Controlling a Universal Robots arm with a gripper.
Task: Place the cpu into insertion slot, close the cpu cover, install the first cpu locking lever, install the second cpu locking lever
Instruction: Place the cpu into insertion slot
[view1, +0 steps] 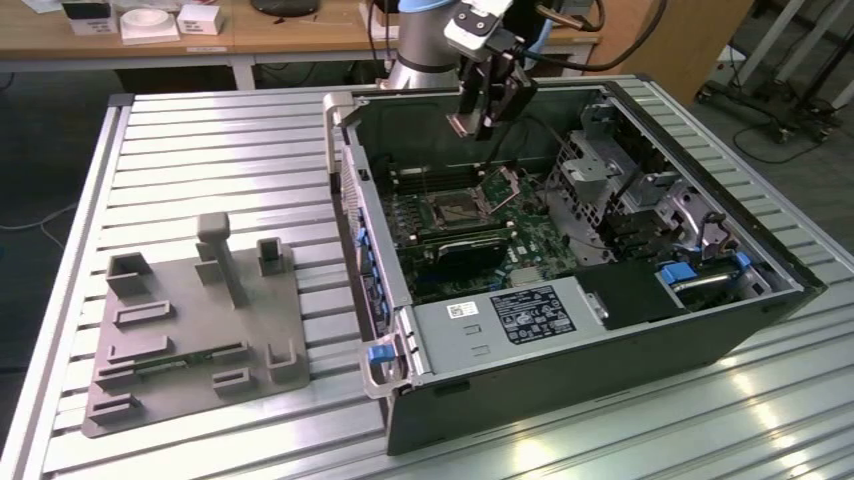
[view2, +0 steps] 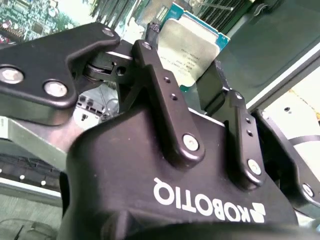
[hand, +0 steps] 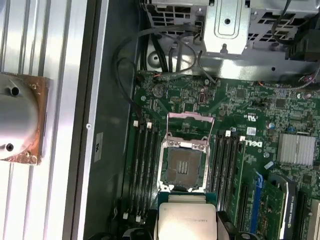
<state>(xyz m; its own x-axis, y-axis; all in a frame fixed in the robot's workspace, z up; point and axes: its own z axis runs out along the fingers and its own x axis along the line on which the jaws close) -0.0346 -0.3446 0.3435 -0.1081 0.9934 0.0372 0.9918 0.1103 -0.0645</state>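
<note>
My gripper (view1: 477, 122) hangs above the open computer case (view1: 747, 330), over its back part, and is shut on the cpu (view2: 186, 46). The chip's dull silver top and green edge show between the black fingers (view2: 155, 75). In the first wrist view the cpu (hand: 186, 216) sits just short of the insertion slot (hand: 182, 168), a dark square socket in a silver ring on the green board. The cpu cover (hand: 190, 126) stands swung up and open at the socket's far side. In the exterior view the insertion slot (view1: 451, 208) lies below the gripper, with the raised cpu cover (view1: 511, 183) beside it.
Long black memory slots (hand: 145, 165) flank the socket on both sides. A silver-grey box with a white label (view1: 534, 315) fills the case's near end, and metal drive cages (view1: 607, 165) line the exterior view's right. A grey fixture plate (view1: 194, 320) lies on the ribbed table (view1: 214, 150).
</note>
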